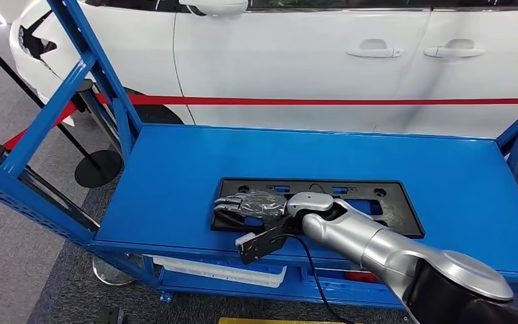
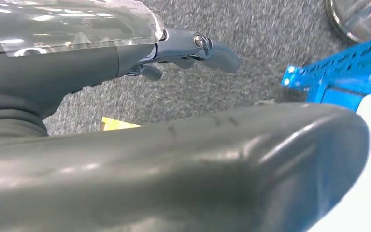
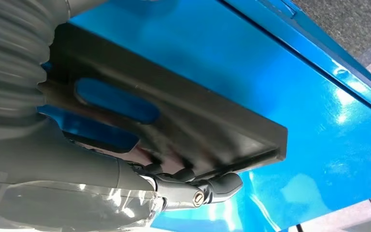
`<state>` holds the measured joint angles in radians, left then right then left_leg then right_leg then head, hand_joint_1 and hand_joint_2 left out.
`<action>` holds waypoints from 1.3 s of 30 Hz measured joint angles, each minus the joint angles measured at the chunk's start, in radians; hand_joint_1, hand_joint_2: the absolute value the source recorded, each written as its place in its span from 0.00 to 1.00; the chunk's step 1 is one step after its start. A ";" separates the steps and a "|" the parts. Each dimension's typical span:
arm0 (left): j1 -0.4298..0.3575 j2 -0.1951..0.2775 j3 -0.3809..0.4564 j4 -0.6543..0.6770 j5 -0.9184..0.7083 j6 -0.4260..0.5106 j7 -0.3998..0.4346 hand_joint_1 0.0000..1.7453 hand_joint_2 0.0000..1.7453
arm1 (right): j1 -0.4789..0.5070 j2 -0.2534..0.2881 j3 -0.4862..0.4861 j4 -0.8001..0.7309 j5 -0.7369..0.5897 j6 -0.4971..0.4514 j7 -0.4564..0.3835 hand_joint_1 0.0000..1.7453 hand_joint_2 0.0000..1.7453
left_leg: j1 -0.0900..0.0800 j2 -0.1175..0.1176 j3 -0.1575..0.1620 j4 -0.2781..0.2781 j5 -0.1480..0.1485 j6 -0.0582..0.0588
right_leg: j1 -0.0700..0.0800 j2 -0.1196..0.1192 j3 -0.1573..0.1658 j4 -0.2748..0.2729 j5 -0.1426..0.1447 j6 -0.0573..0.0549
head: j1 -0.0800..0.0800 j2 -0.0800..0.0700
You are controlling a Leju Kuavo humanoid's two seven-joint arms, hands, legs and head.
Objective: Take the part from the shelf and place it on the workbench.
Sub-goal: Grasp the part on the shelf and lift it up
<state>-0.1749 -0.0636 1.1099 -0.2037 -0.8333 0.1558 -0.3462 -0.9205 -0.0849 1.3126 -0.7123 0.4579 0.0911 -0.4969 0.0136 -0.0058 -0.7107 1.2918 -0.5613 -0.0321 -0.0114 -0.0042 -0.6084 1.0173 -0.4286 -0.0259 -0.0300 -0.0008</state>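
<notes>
black flat rigid plastic panel on blue metal shelf looks light; right hand grips its near-left edge, left hand loosely curled, empty.

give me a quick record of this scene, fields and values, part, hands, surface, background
part: flat black plastic panel with cut-out slots, lying on the blue surface
surface: blue metal shelf top, blue frame posts at both ends
right hand: right hand lies on the panel's left end, fingers curled at its edge; a firm grip cannot be told
left hand: left hand hangs over grey carpet, holding nothing, fingers curled in
background: white car behind a red barrier tape
</notes>
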 joint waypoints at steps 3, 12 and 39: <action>0.001 0.009 0.005 0.000 0.005 -0.003 -0.008 0.00 0.00 | 0.000 0.027 0.003 0.035 -0.002 -0.002 -0.009 0.00 1.00 | 0.000 0.001 0.076 -0.155 0.084 0.005 | 0.000 0.007 0.002 0.004 -0.001 0.002 | 0.000 0.000; 0.011 0.005 0.005 0.000 -0.008 -0.005 -0.001 0.00 0.00 | 0.019 0.063 -0.001 0.110 -0.020 -0.135 -0.016 0.00 1.00 | 0.001 0.006 0.139 -0.294 0.132 0.053 | 0.001 0.011 -0.048 0.117 -0.073 0.043 | 0.004 0.000; 0.081 -0.074 -0.043 0.002 -0.090 -0.037 0.071 0.00 0.00 | 0.252 0.183 -0.291 0.122 0.279 -0.583 0.096 0.00 1.00 | -0.006 0.001 0.137 -0.286 0.122 0.034 | 0.008 0.008 0.025 0.001 -0.022 0.022 | 0.001 0.000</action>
<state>-0.0938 -0.1379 1.0670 -0.2018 -0.9235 0.1191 -0.2749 -0.6683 0.0984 1.0215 -0.5901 0.7373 -0.4914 -0.4012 0.0077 -0.0048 -0.5738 1.0059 -0.4389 0.0023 -0.0031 0.0039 -0.5831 1.0185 -0.4509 -0.0043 -0.0290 -0.0009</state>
